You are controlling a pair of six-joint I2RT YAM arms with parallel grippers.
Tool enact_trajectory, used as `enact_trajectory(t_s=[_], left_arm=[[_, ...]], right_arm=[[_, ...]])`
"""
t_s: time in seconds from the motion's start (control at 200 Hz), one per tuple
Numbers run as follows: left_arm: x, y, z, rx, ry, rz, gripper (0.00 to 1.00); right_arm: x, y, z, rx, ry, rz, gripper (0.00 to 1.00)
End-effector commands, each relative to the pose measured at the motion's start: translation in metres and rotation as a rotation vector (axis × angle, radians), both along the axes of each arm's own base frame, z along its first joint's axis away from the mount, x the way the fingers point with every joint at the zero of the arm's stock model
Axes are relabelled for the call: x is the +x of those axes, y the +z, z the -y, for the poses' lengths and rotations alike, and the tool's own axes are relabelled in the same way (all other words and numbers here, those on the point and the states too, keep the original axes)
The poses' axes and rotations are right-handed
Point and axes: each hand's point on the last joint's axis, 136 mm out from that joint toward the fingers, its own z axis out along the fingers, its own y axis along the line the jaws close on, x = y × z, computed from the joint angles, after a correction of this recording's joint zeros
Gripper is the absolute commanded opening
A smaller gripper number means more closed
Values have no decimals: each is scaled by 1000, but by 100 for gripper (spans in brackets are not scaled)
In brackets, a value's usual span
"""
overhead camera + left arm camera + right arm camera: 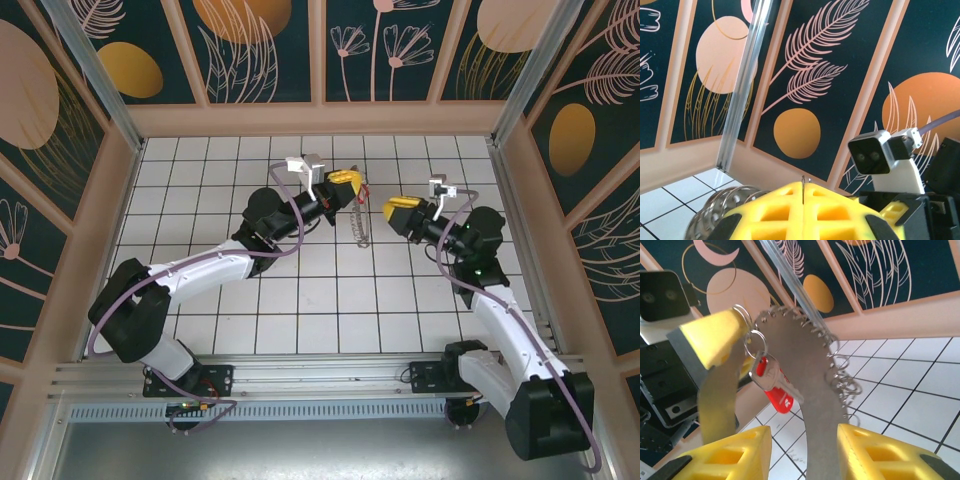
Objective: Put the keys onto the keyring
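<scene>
My left gripper (352, 182) is shut on a thin wire loop of the keyring (360, 228), which hangs from it over the tiled floor. In the left wrist view the yellow fingertips (790, 200) press together with the wire (803, 184) poking up between them. In the right wrist view the keyring (805, 370) is a curved grey metal band fringed with small rings. A silver key with a red tag (774, 385) dangles from a small ring beside the left gripper's yellow finger (715, 337). My right gripper (802, 432) stands open, with the band seen through the gap between its fingers.
White tiled floor (300, 300) lies under both arms, boxed in by patterned walls (270, 50) and a metal corner post (742, 85). The left wrist's camera block (875, 155) sits close to the left gripper.
</scene>
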Motion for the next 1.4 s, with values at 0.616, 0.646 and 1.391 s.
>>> enact_trajectory(t_s=[0.616, 0.646, 1.391], left_arm=[[2, 29, -7, -139, -184, 22, 0], [2, 29, -6, -139, -192, 19, 0], [4, 32, 0, -161, -236, -2, 0]], right_arm=[[18, 76, -5, 203, 72, 141, 41], [17, 78, -8, 203, 84, 146, 41], [18, 74, -42, 194, 198, 142, 27]])
